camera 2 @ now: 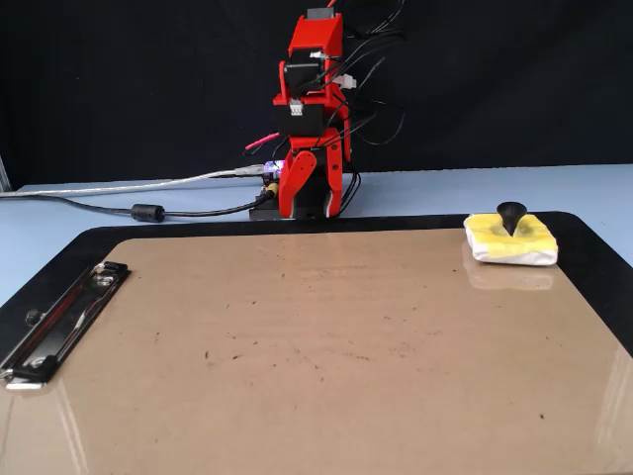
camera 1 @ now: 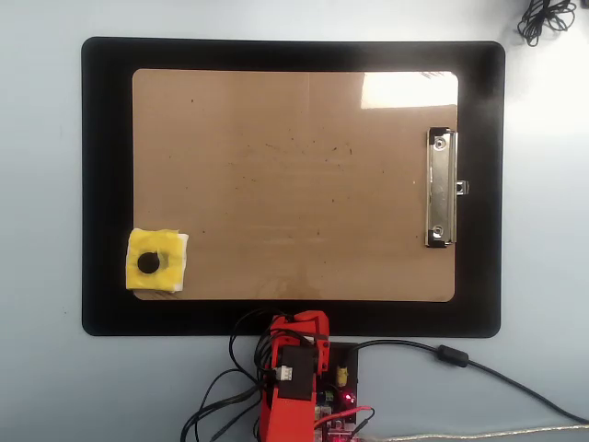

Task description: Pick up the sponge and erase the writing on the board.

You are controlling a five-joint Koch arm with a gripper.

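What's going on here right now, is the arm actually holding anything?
No. The arm is folded back over its base, and the gripper hangs there holding nothing; whether it is open or shut cannot be told. The sponge lies on a corner of the board, lower left in the overhead view, knob up. No written word shows on the board, only tiny dark specks. The board rests on the black mat.

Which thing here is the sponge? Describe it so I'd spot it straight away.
Find the big brown board lying on the black mat. In the overhead view, the sponge sits on the board's lower left corner, opposite the silver clip. It is the largest yellow thing: a small square with a black knob in the middle.
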